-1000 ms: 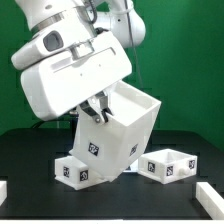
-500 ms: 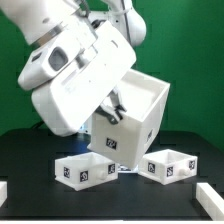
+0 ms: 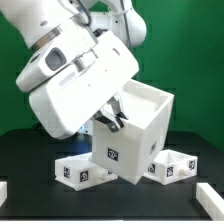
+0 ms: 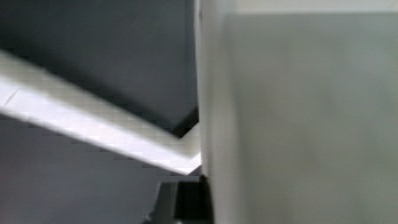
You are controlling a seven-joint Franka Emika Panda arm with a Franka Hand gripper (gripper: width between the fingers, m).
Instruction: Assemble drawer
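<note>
**Housing held tilted between the two trays**

The large white housing (image 3: 140,132) is seen tipped, its open side turned up and toward the exterior view's right. Its lower corner is down between the two trays. Whether that corner is touching the black table (image 3: 25,150) cannot be told.

The gripper (image 3: 113,117) is set at the housing's upper rim, on the exterior view's left side. Its dark fingers appear clamped on that wall, though much of the grip is hidden by the arm (image 3: 75,75).

One square tag (image 3: 112,154) is shown on the housing's front face.

The first tray (image 3: 80,171) lies flat on the table just beside the housing, at the exterior view's left. The second tray (image 3: 180,164) lies at the exterior view's right, partly covered by the housing.

In the wrist view a blurred pale wall (image 4: 302,100) is seen close up, probably the housing's. Nothing finer can be read there.
</note>
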